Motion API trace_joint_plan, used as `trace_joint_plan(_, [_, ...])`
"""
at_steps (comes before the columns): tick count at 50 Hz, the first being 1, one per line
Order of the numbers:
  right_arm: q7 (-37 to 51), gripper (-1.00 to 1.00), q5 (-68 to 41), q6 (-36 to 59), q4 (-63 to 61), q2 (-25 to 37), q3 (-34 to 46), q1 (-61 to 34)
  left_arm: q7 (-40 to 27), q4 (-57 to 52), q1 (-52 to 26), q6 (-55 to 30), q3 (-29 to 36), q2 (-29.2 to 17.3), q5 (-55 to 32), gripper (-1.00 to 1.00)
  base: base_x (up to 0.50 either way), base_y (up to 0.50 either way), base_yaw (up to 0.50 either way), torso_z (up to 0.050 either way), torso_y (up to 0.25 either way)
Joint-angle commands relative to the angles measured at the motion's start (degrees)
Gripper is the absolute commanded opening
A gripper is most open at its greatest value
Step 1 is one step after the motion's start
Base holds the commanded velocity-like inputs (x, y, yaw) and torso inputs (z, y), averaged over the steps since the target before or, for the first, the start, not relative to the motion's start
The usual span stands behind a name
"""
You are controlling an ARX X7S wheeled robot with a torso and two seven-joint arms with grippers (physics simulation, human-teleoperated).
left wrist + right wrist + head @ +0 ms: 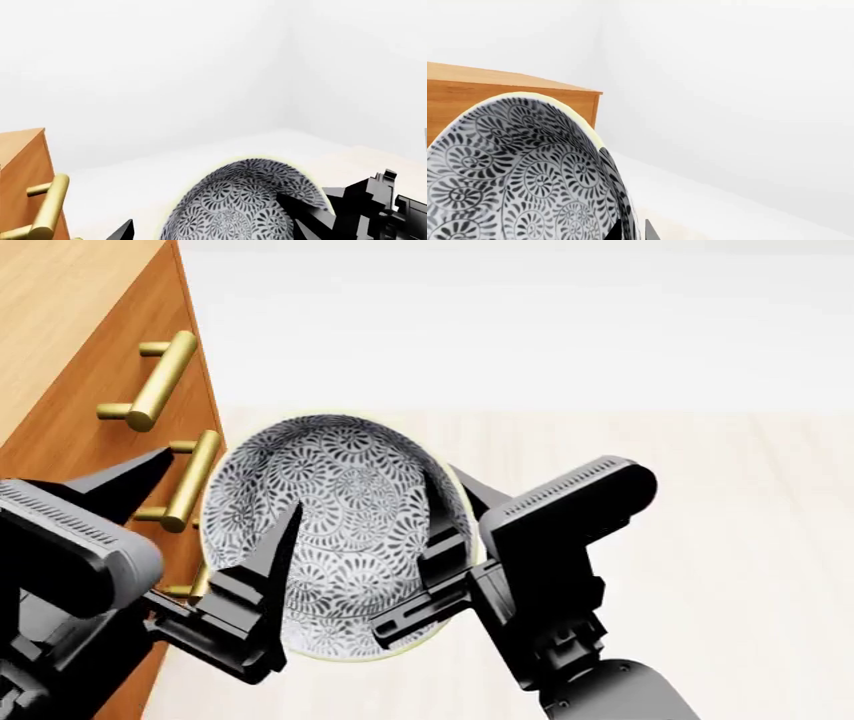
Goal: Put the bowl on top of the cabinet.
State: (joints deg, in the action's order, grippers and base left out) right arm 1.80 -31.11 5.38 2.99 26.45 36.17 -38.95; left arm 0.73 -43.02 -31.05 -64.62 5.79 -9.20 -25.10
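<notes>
Both grippers are seen clamped on the bowl (pixel 340 530) from opposite sides: the left gripper (pixel 254 585) is closed over the rim on the cabinet side, one finger (pixel 283 540) lying inside the patterned wall, while the right gripper (pixel 434 585) is closed on the opposite rim, its finger (pixel 624 227) just visible at the bowl's edge in the right wrist view. The bowl (pixel 247 202) is held in the air, tilted so that its opening faces up toward the head camera, just beside the front of the cabinet (pixel 80 370) and level with the gold handles (pixel 154 380). Whether the bowl touches the cabinet front cannot be told. The cabinet's top surface (pixel 500 77) is shown bare in the right wrist view, with the bowl (pixel 520 175) in front of it.

The bowl is judged to be stiff, glazed and breakable, light enough for two arms, and slippery where thin fingers pinch a smooth wall. The rim, taken at two opposing points as here, is judged the right place to hold it; an uneven squeeze could let it twist or slide out. A lift clear of the cabinet's front edge and a level set-down appear to be what remains.
</notes>
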Motion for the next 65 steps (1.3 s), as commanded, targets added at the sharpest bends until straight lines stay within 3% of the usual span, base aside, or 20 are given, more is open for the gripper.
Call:
trace_joint_plan(1, [0.1,-1.0,0.6,-0.5,-0.5,0.3,-0.5,0.1,0.2,3.3,-2.9,-3.3,-3.4,0.6,-2.6,1.0,0.0,0.0,0.0,0.0,0.0])
trace_joint_plan(8, [0.0,-1.0,0.5,-0.7,-0.2,0.3,-0.5,0.2,-0.3,3.0,-2.7,-3.2,-3.2,0.3,-2.8,1.0,0.0,0.0,0.0,0.0,0.001])
trace_joint_plan(21, [0.2,-1.0,0.4,-0.7,-1.7,1.0,-0.5,0.8,2.3,14.9,-2.3,3.8,-0.3,0.4,-1.1,1.0,0.0,0.0,0.0,0.0,0.0])
trace_joint_plan(37, [0.2,-1.0,0.6,-0.7,-2.4,1.2,-0.2,1.0,2.8,20.7,-2.2,7.7,0.1,-0.2,-0.1,1.0,0.0,0.0,0.0,0.0,0.001])
trace_joint_plan(65, [0.2,-1.0,1.0,-1.3,-1.9,1.3,0.0,1.2,1.7,22.1,-1.3,9.9,0.4,-1.5,0.2,1.0,0.0,0.0,0.0,0.0,0.0])
